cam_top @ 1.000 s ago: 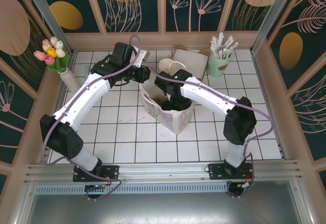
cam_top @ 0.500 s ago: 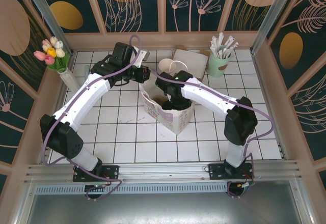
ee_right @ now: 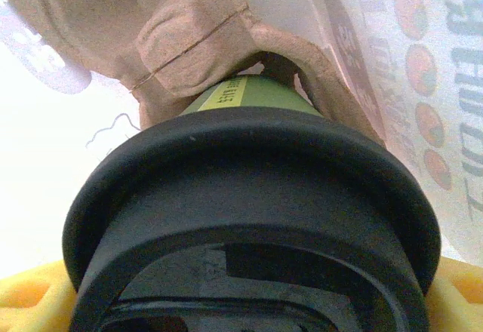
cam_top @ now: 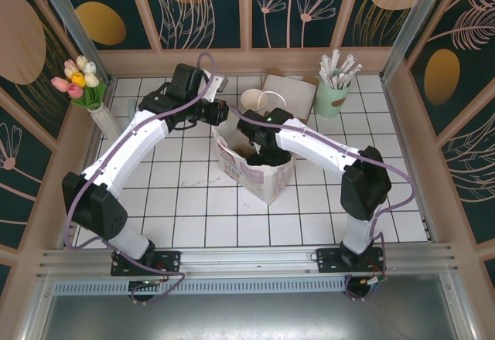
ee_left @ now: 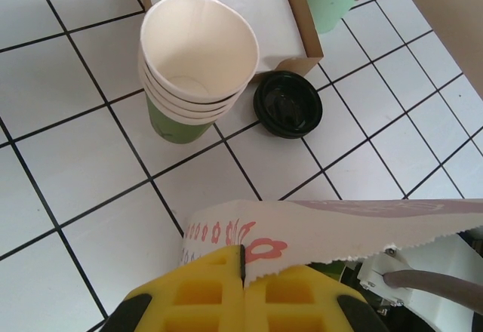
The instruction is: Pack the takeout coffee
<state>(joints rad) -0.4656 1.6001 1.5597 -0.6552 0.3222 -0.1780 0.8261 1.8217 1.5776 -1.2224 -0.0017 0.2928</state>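
The white paper bag stands open in the middle of the tiled table. My left gripper is shut on the bag's far rim; in the left wrist view its yellow fingers pinch the serrated, flower-printed edge. My right gripper reaches down inside the bag. The takeout coffee, dark green with a black round lid, sits between the right gripper's yellow pads. Its lower end rests in a brown moulded carrier at the bottom of the bag.
Behind the bag stand a stack of cream-white cups, a loose black lid, a napkin box and a mint-green cup of wrapped straws. A vase of tulips is at the far left.
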